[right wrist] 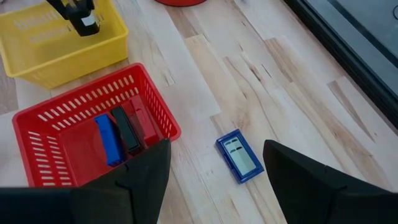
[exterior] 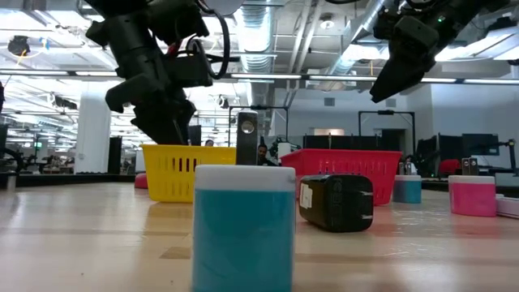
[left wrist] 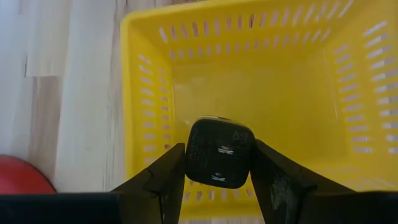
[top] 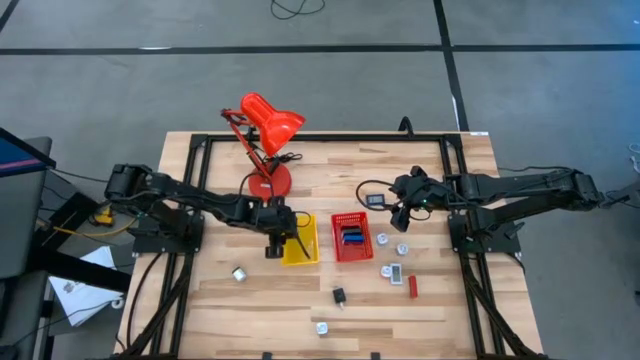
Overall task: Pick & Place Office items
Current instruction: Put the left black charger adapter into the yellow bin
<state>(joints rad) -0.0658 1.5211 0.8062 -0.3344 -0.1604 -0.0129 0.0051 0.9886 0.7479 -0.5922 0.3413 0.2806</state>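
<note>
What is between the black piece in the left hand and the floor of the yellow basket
Nothing visible. The left hand holds the black piece over the yellow basket, whose floor below looks bare. The right hand waits open above the blue item.

Red lamp base (left wrist: 22,175), probably, is cut off at the edge.

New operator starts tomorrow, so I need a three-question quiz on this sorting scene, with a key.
1. True or false: the left tool holds a black item over the yellow basket.
2. What lies inside the red basket? A) only silvery bits B) flat blue, black and red pieces C) nothing
3. Fill in: the right tool hangs open above a flat ___ item on the table.

Key: 1 true; 2 B; 3 blue.
</note>
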